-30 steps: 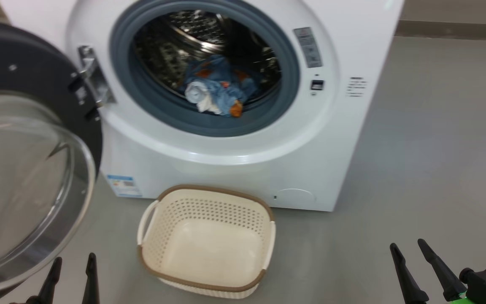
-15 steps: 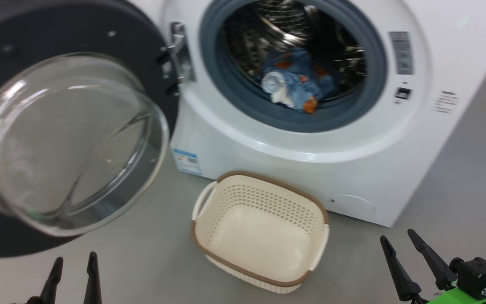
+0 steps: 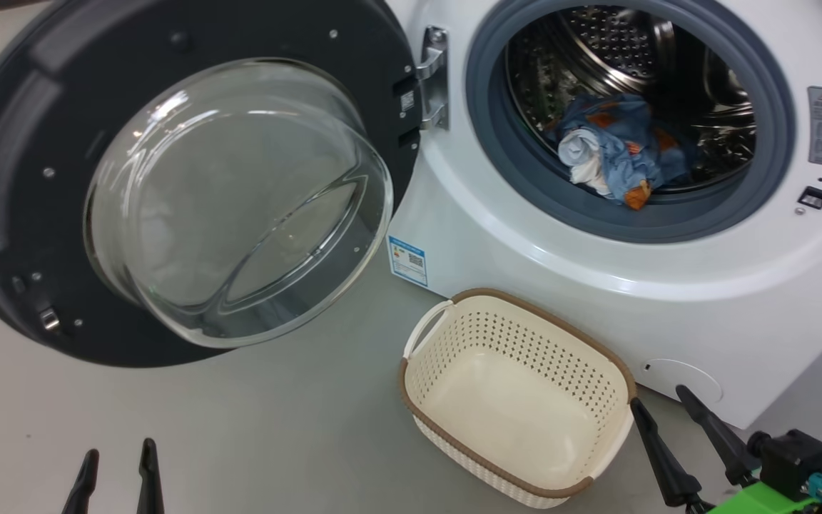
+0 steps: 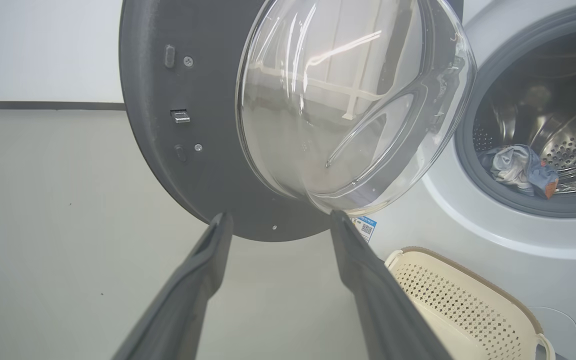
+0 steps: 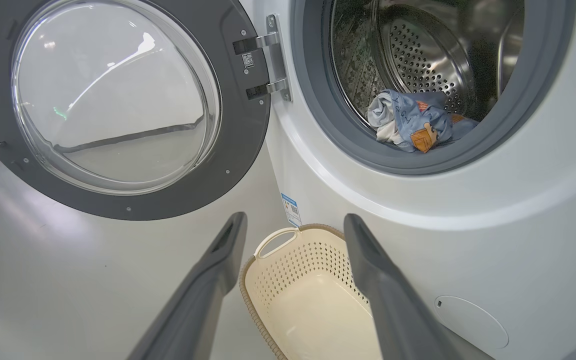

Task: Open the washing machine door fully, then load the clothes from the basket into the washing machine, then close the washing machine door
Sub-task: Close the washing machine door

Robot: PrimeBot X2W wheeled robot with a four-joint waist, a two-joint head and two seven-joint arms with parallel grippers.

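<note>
The washing machine door (image 3: 18, 178) stands swung wide open at the left, its glass bowl (image 3: 240, 200) facing me. The white washing machine (image 3: 525, 271) has the blue printed clothes (image 3: 618, 153) lying in its steel drum. The cream basket (image 3: 525, 335) sits empty on the floor in front of it. My left gripper (image 3: 118, 450) is open at the lower left, well below the door; its wrist view has the fingers spread (image 4: 280, 215) just under the glass bowl (image 4: 348, 100). Open too, my right gripper (image 3: 659, 396) hovers by the basket's right end, above the basket (image 5: 308, 260).
Grey floor (image 3: 254, 428) stretches around the door and basket. The door hinge (image 3: 434, 78) joins door and machine. A blue energy label (image 3: 407, 260) and a round service flap (image 3: 682, 375) mark the machine's lower front. A pale wall (image 4: 43, 50) lies beyond the door.
The head camera has turned left, so the whole picture slid right and the full door came into view. Both grippers stay open and empty.
</note>
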